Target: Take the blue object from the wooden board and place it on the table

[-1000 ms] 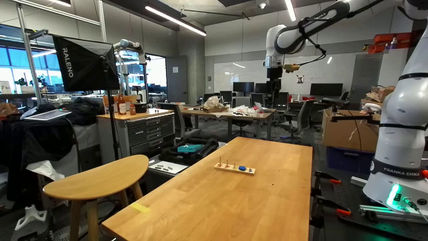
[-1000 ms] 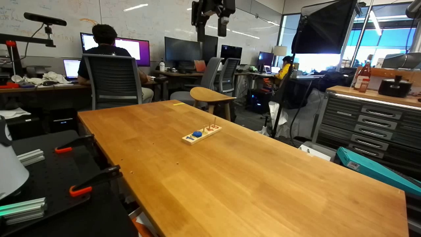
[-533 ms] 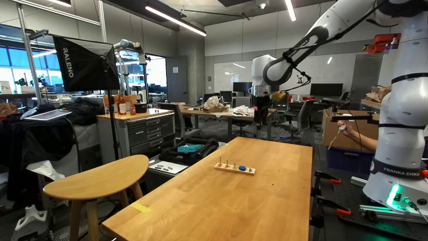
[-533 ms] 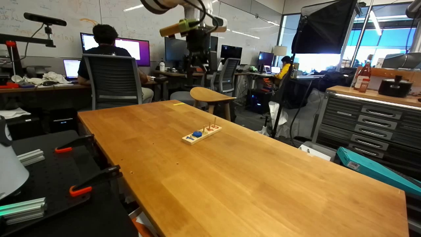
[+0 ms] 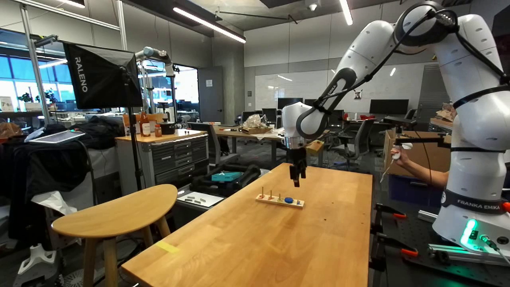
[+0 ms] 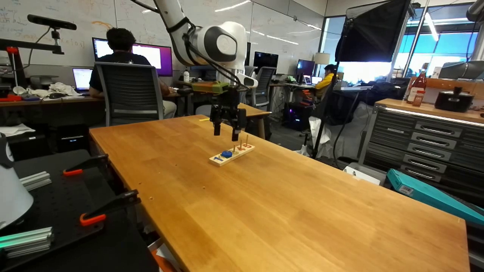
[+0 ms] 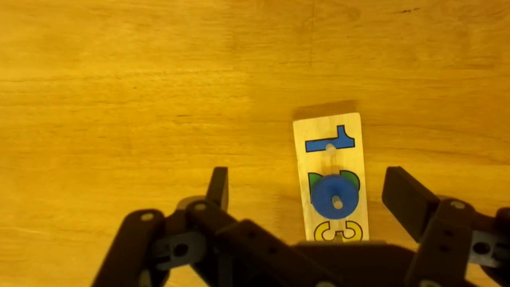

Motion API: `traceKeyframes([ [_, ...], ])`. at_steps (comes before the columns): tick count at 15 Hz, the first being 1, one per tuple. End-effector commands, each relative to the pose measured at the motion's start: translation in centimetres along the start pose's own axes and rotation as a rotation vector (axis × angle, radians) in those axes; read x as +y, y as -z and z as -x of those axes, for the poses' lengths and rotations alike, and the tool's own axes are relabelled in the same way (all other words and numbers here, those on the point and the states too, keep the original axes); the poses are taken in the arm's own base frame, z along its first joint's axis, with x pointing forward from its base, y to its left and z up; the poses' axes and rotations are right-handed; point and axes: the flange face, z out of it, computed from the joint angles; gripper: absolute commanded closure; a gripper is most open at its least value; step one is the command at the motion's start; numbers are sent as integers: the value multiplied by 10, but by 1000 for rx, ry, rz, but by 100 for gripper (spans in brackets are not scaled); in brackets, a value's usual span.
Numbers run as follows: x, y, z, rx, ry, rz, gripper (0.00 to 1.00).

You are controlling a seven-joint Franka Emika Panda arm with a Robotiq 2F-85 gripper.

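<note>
The blue object (image 5: 288, 200) is a round blue ring on a peg over the green figure of the wooden board; it also shows in an exterior view (image 6: 226, 153) and the wrist view (image 7: 324, 195). The pale narrow wooden board (image 7: 318, 163) has upright pegs and painted numbers, and lies on the light-wood table (image 6: 283, 196). It shows in both exterior views (image 5: 275, 202) (image 6: 230, 159). My gripper (image 7: 308, 183) is open and empty above the board. Its fingers stand apart to either side of the ring in the wrist view. In an exterior view the gripper (image 6: 226, 133) hangs above the ring.
Bare pegs (image 5: 262, 192) stand up from the board beside the ring. Clamps (image 6: 94, 211) grip the table edge near the robot base. An oval stool (image 5: 115, 213) and a light stand (image 5: 135, 147) stand past the far long edge. A hand (image 5: 402, 157) holds a controller near the arm.
The arm has come down and over the table, bringing my gripper from high up to just above the board. A hand with a controller has come into view. The ring and board have not moved.
</note>
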Motion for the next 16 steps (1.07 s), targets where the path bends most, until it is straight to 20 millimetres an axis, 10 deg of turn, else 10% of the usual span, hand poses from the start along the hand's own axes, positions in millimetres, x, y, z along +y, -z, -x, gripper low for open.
traceKeyframes([
  [1,-13,-21,-31,-8,3,-7,0],
  [16,-30,-63,-41,41,32,-24,0],
])
